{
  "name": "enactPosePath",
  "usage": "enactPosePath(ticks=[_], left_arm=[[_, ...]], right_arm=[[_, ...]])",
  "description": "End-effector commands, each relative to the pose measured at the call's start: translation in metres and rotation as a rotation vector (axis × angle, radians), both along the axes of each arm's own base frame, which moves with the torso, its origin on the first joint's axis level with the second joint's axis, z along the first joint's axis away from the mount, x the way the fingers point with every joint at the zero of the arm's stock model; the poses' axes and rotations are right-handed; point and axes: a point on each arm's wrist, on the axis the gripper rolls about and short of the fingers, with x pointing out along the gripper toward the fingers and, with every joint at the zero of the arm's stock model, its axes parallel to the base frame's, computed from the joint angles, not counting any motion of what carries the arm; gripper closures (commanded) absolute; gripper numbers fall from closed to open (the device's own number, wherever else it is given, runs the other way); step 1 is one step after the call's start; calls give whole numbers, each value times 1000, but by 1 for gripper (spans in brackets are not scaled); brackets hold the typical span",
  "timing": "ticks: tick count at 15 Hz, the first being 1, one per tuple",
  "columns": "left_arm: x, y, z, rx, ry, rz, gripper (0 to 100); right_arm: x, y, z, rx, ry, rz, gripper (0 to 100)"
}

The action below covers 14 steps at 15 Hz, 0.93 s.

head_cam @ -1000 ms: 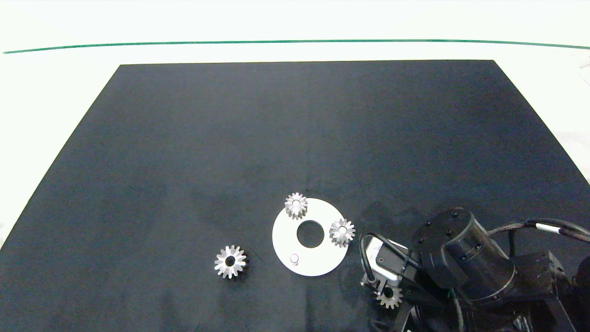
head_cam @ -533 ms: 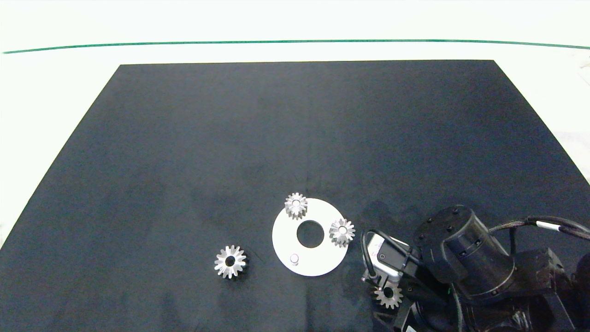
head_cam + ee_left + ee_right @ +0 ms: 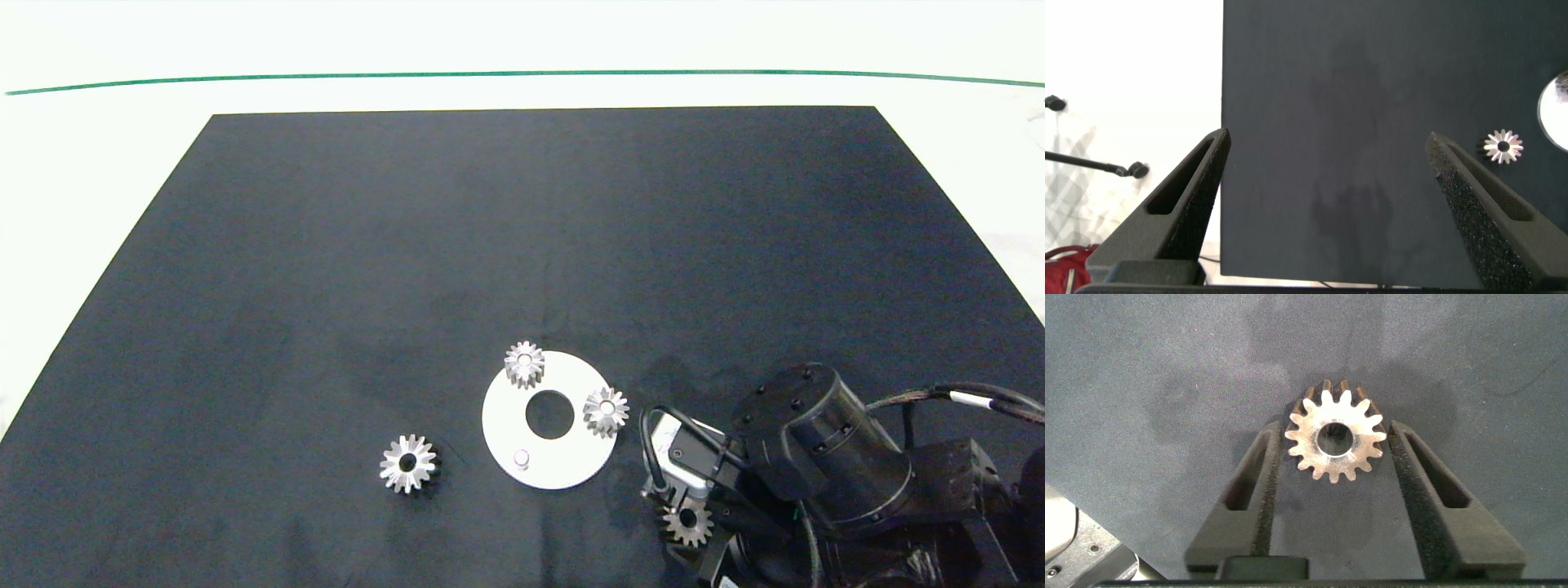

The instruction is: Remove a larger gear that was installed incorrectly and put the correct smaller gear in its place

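Right wrist view shows the right tool [image 3: 1335, 469] clenched on the smaller gear [image 3: 1335, 439], pads gripping only tooth tips, so it could slip or tilt before reaching the bare peg [image 3: 522, 458]; larger gear [image 3: 407, 463] lies aside on the worktop [image 3: 490, 229]; left tool [image 3: 1327, 200] released

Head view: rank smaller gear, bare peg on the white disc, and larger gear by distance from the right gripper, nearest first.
1. the smaller gear, between the right gripper's fingers, near the mat's front edge.
2. the bare peg, on the white disc's front-left part.
3. the larger gear, loose on the mat left of the disc.
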Motion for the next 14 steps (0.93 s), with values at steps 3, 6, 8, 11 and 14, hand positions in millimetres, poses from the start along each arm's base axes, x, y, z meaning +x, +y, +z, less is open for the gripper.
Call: enactPosePath(ticks=[3,6,8,11,14], left_arm=[[-2,0,-1,3,0,1,0],[-4,1,-1,4,-4,1,0],[-4,1,-1,4,-4,1,0],[-3,1,-1,4,-2,1,0],[-3,1,-2,5,1,1,0]], right_arm=[[0,0,-2,-6,6,1,59],[0,1,-4,-14,13,1,65],[-2,-1,0,-5,2,7,69],[-11,-3,13,29,-35,30,75],[-16,-1,27,67,-75,59,75]])
